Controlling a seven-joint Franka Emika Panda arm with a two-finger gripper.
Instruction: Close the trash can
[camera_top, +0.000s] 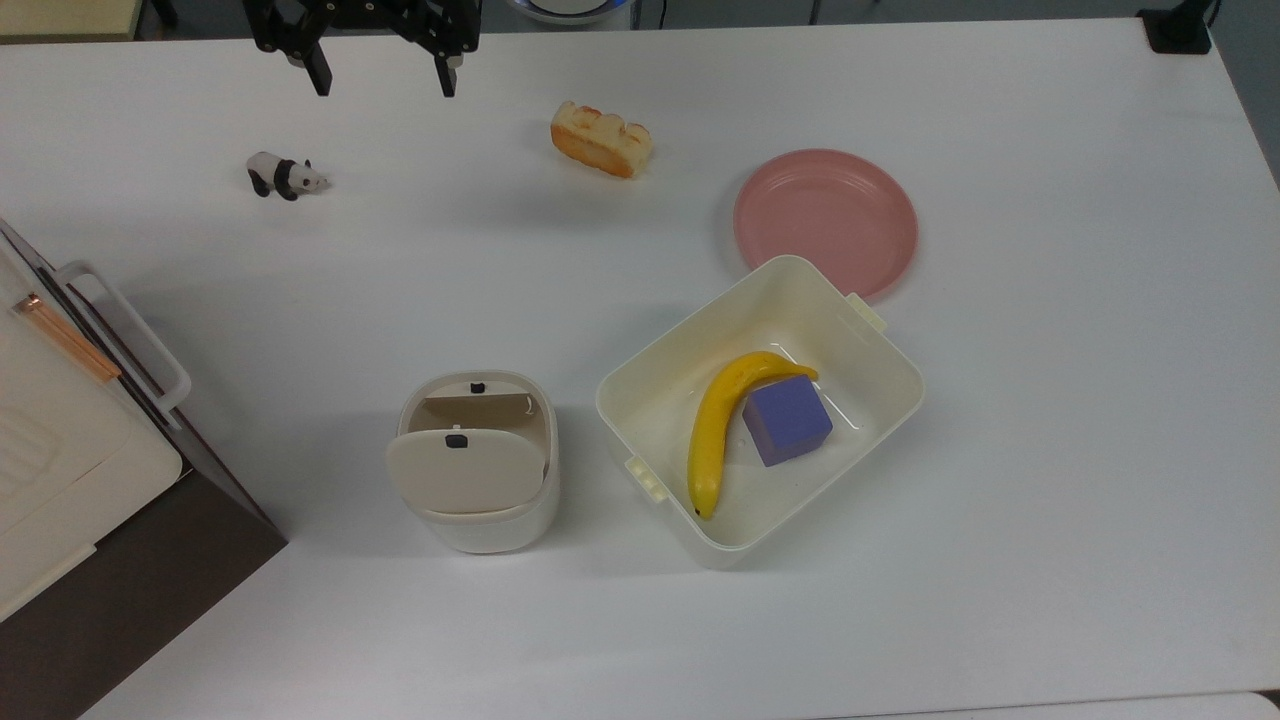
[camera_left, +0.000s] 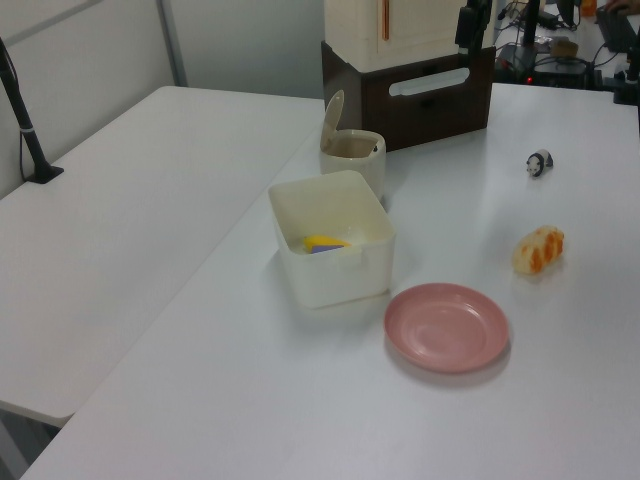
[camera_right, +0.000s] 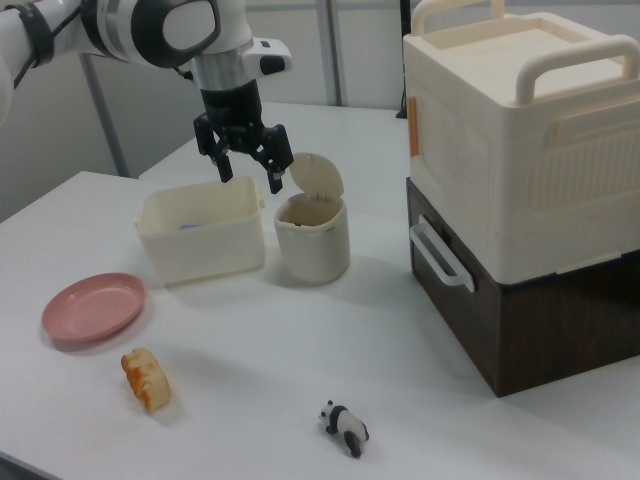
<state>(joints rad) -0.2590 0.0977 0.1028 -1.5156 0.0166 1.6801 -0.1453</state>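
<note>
Near the bench's (camera_top: 1050, 500) lower middle in the top view stands the trash can (camera_top: 478, 463), a small cream plastic bin with a rounded-square body, its hinged beige lid (camera_top: 464, 471) raised and carrying a small black button; the brownish inside shows beneath it. Just beside it, on the top view's right but apart from it, sits a larger cream rectangular tub (camera_top: 860, 345) with side tabs, smooth-walled and holding a yellow banana (camera_top: 715, 430) that curves against a purple cube (camera_top: 787, 420). A round pink plate (camera_top: 826, 221) with faint ridges lies behind the tub's far corner, very close to it. Farther off on the bare white surface are a golden, lumpy piece of bread (camera_top: 601, 139) and a small black-and-white panda figure (camera_top: 284, 176). On the top view's left edge a dark brown box (camera_top: 150, 580) carries a cream ribbed case (camera_right: 510, 130) with handles, standing near the trash can. The gripper (camera_top: 382, 82) hangs at the top view's upper edge, well apart from the trash can, black jaws spread and holding nothing. Nothing stands between its open space and the lid in the right view, where the gripper appears above the tub and bin.
</note>
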